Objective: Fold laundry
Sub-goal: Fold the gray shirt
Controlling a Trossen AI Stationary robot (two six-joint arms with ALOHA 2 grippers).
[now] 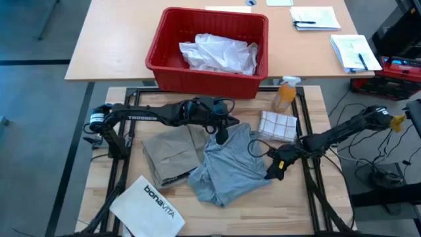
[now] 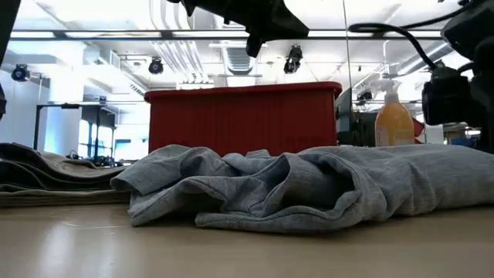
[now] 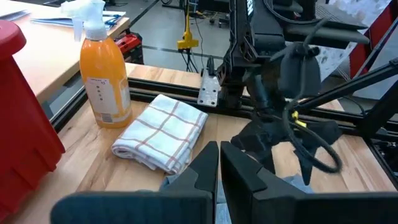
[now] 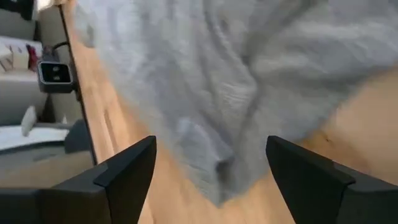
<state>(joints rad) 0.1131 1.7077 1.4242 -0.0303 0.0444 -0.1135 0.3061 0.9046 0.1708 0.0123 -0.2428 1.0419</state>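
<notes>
A crumpled grey T-shirt (image 1: 230, 168) lies on the wooden table, bunched in folds (image 2: 309, 189). To its left rests a folded khaki-tan piece (image 1: 171, 155). A white shirt (image 1: 220, 52) lies inside the red basket (image 1: 164, 62) on the far table. My left gripper (image 1: 221, 136) hangs shut above the T-shirt's far edge, holding nothing (image 3: 217, 171). My right gripper (image 1: 276, 168) is open at the T-shirt's right edge. In the right wrist view its two fingers (image 4: 130, 168) stand either side of a corner of the grey cloth (image 4: 217, 168) lying on the table, apart from it.
An orange spray bottle (image 1: 284, 95) and a folded checked towel (image 1: 277, 125) stand at the far right of the table, close behind my right gripper. A stiff white "bonavita" bag (image 1: 148, 207) lies at the near left. Papers and pens lie on the far table.
</notes>
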